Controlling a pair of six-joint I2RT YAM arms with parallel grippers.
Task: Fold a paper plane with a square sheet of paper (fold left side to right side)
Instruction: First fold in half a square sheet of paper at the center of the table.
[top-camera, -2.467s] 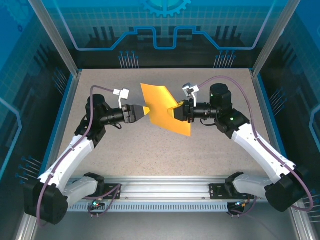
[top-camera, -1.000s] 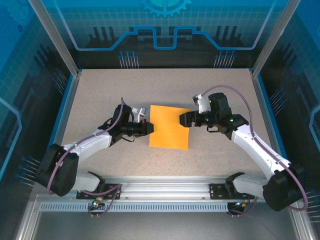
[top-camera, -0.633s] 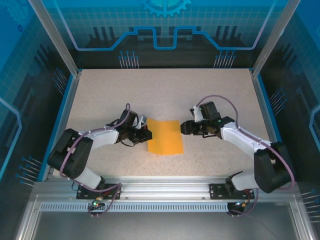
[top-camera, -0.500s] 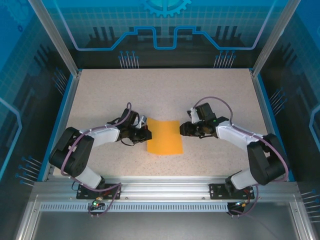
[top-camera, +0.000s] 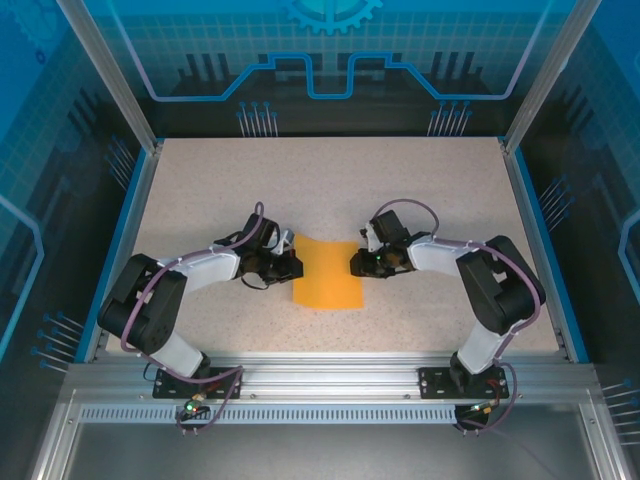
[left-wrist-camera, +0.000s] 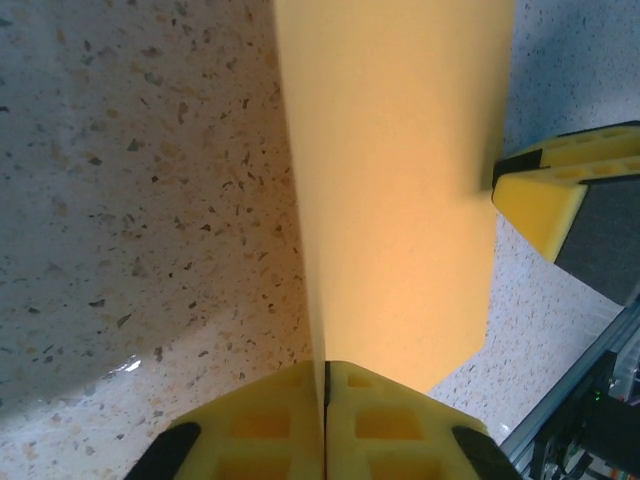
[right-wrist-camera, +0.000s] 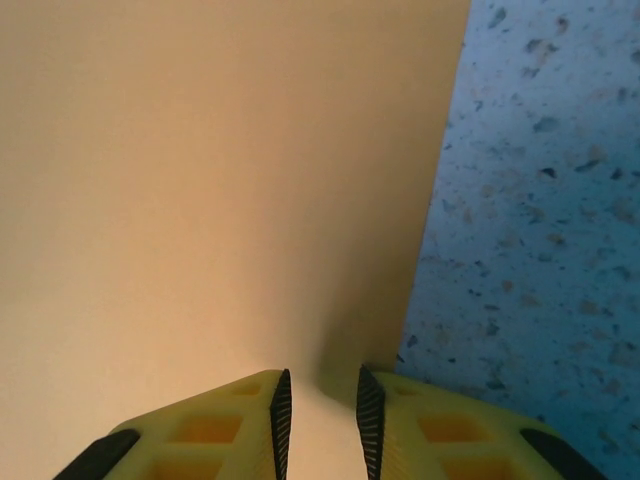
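The square sheet of paper (top-camera: 328, 275), bright orange, lies flat on the speckled table between my two grippers; a paper plane is out of view. My left gripper (top-camera: 293, 268) is at the sheet's left edge, and in the left wrist view its yellow jaws (left-wrist-camera: 325, 368) are pressed together on the paper (left-wrist-camera: 400, 180). My right gripper (top-camera: 355, 265) is low at the sheet's right edge. Its ribbed jaws (right-wrist-camera: 320, 400) stand a narrow gap apart over the paper (right-wrist-camera: 200, 180), with nothing pinched between them. One right finger (left-wrist-camera: 545, 200) also appears in the left wrist view.
The speckled tabletop (top-camera: 330, 180) stretches open behind the sheet. Blue side walls (top-camera: 125, 230) bound the table left and right, and an aluminium rail (top-camera: 330, 375) carrying the arm bases runs along the near edge.
Both grippers came down and toward the near edge, bringing the sheet from held up in the air to flat on the table. The right jaws are open about as little as before.
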